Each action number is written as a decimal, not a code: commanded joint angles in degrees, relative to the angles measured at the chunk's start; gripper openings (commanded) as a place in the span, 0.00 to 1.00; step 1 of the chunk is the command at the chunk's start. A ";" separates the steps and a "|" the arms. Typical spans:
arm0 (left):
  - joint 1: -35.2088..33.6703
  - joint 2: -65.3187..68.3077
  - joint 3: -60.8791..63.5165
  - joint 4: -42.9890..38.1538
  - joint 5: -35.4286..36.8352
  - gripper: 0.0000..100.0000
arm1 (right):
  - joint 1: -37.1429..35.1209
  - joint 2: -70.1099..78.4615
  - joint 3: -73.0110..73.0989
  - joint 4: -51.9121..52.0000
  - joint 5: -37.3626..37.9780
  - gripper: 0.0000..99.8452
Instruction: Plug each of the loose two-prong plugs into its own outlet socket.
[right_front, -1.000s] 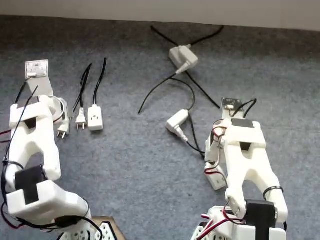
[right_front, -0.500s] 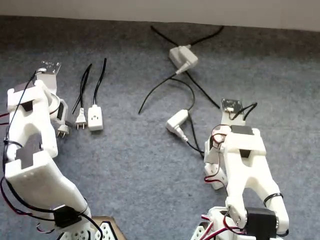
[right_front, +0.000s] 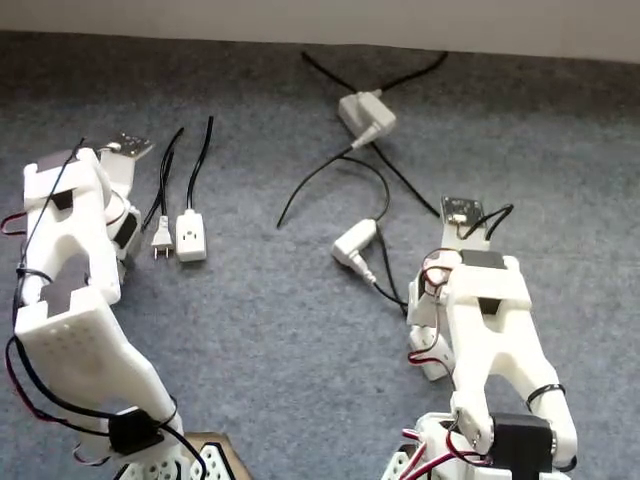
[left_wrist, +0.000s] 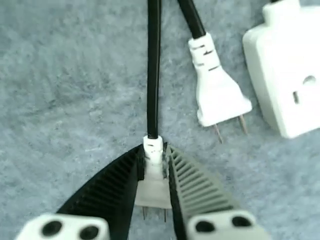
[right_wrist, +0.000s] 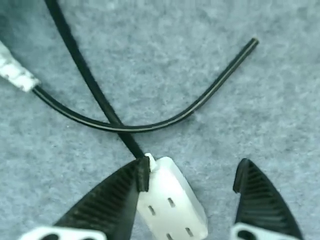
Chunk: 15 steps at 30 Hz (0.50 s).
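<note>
Held plug (left_wrist: 152, 192): white, two-prong, clamped by the left gripper (left_wrist: 154, 152), whose fingers (left_wrist: 112, 185) were closed tight on its body. The prongs pointed back toward the wrist. Its black cord (left_wrist: 154, 65) ran straight away over the grey surface (left_wrist: 60, 75). Could not tell whether the plug was lifted or resting.

Second plug (left_wrist: 217, 95): loose, lying flat just beside that cord with bare prongs. It was next to the outlet socket (left_wrist: 287, 75) but apart from it.

From above, the second plug (right_front: 160, 240) and the outlet socket (right_front: 190, 232) sat side by side near the surface's left edge. Their cords trailed toward the far edge. The left arm (right_front: 70, 240) stood on their left-edge side.

Socket block (right_wrist: 172, 210): white, slotted face up, lying between the spread fingers of the right gripper (right_wrist: 194, 167). It touched one finger (right_wrist: 110, 200) and was clear of the other, so the fingers were open with nothing gripped. Its dark lead crossed a thinner curved cord (right_wrist: 150, 125).

The right arm (right_front: 490, 310) was toward the near right corner. Two more white fittings were noted. One (right_front: 357, 243) lay mid-surface just beyond that arm, the other (right_front: 365, 115) near the far edge. Could not tell whether either was a plug or a socket.
</note>
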 joint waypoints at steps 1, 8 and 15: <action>0.31 -0.48 -3.38 3.96 -1.14 0.01 | -0.48 -0.40 0.57 -0.31 -0.18 0.28; 0.40 -0.57 -10.15 10.73 -0.88 0.01 | -0.48 -0.40 0.57 -0.31 -0.18 0.28; 1.19 -0.57 -23.87 19.43 -0.18 0.01 | -0.31 -0.40 0.48 -0.31 -0.18 0.28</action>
